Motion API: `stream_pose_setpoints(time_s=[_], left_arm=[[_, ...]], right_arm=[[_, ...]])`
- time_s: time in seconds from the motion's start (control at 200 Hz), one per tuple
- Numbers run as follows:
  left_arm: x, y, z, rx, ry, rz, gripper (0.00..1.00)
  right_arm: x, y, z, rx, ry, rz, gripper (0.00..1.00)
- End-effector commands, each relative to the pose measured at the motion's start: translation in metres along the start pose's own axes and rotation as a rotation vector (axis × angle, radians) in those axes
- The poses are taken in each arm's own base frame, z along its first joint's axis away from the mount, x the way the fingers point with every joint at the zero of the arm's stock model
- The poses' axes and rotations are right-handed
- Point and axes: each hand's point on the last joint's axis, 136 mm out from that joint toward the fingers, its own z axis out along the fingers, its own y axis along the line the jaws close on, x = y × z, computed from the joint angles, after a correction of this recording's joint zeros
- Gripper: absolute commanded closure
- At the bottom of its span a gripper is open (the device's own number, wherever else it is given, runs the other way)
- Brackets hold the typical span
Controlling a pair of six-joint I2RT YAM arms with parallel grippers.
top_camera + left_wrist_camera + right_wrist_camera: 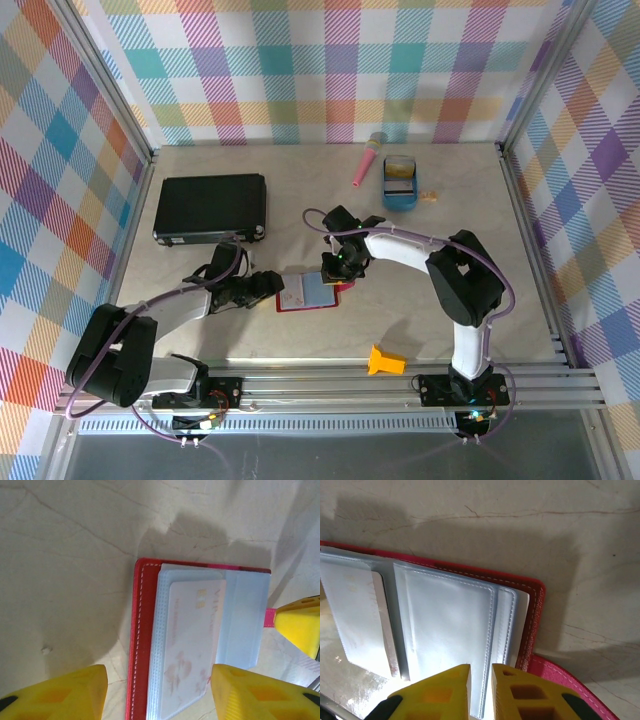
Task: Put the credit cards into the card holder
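Top external view: the dark-red card holder [308, 292] lies open at the centre of the bench [300, 345], with my left gripper [262, 288] at its left edge and my right gripper [338, 272] at its upper right corner. Left wrist view: my left gripper [157, 695] stands about half open, its yellow fingers [55, 695] straddling the holder's lower edge without clamping it. A pale credit card [192, 640] with a pink pattern sits in a clear pocket. Right wrist view: my right gripper [481, 695] is closed to a narrow slit on the edge of a clear pocket sheet [445, 625]. More credit cards [400, 172] sit in a blue tray [403, 200] at upper right, beside a pink tube [367, 160]. A black case [210, 208] lies at upper left, and an orange-yellow piece [385, 360] near the bottom edge.
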Motion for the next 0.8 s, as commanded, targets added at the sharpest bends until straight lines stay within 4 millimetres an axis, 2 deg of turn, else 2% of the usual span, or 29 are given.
stream_pose_setpoints(time_s=[0.0,0.795], left_arm=[[-0.01,-0.012,0.0,0.009,-0.022,0.046,0.43],[-0.006,-0.017,0.016,0.007,0.019,0.065,0.43]], right_arm=[[0.0,0.004,0.006,-0.008,0.023,0.006,0.83],[0.006,-0.001,0.022,-0.016,0.068,0.046,0.83]])
